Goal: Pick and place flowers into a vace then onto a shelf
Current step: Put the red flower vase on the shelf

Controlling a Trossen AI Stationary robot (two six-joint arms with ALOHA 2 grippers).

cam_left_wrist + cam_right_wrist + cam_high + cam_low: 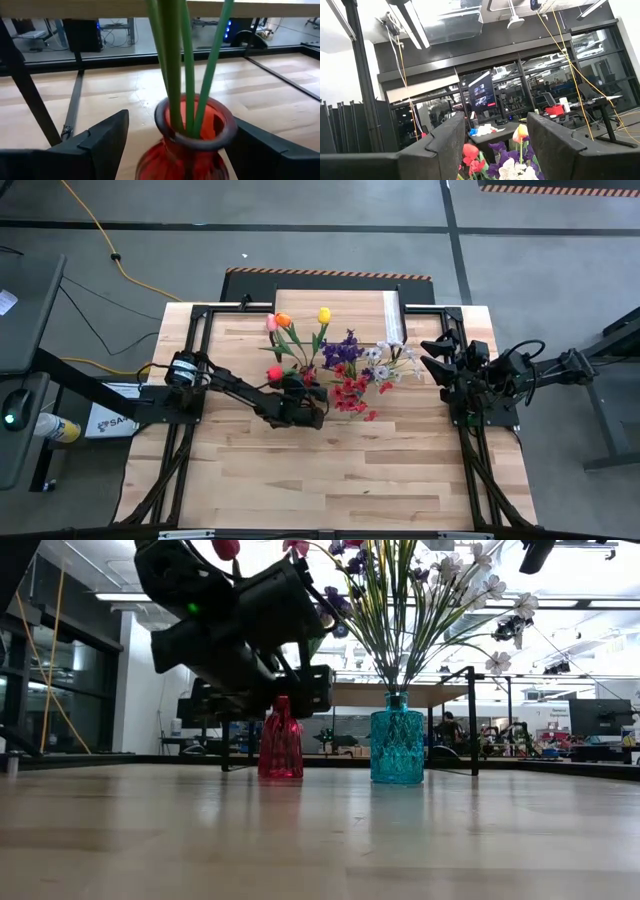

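Straddling the red vase (187, 145) of tulips (285, 325), the left end effector (175, 145) is spread, unclenched.

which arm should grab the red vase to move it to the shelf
Left. The left gripper already brackets the red vase, fingers open on either side. The right gripper waits at the table's right edge.

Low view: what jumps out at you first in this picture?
The teal glass vase full of flowers, standing mid-table. Beside it is a smaller red vase holding green stems. The open left gripper straddles the red vase's neck.
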